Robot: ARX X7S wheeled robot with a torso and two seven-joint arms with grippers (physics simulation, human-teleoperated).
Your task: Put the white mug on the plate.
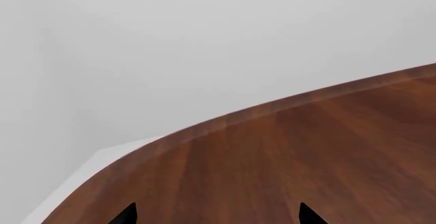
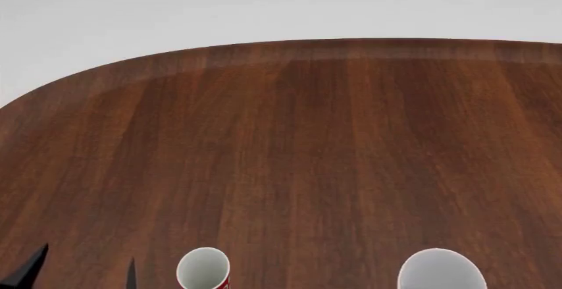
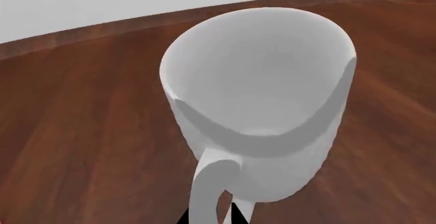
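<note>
Left wrist camera first: two dark fingertips [image 1: 129, 215] spread well apart over bare brown wooden table [image 1: 307, 157], so the left gripper [image 1: 216, 215] is open and empty, with the table's curved edge and a pale grey wall [image 1: 170, 40] beyond it. Up to the head camera: the white mug [image 2: 441, 270] shows only its rim at the near right edge, the red mug [image 2: 204, 269] sits at the near edge left of it, well apart, and the left gripper pokes in at the near left corner. No plate anywhere in sight, and the right gripper is out of this view. Right wrist camera now: the white mug fills the picture, upright, mouth open to us, handle [image 3: 211, 193] turned toward the camera, and the dark tips of the right gripper [image 3: 208, 216] sit right at that handle. Whether they have clamped it, I cannot tell. The risk as I read it: a thin pinch on a glossy loop could let the mug swing or slip during the carry, and with the plate unseen, the placement is blind until the head looks down. Surface is smooth dark wood grain, room plain and pale.
</note>
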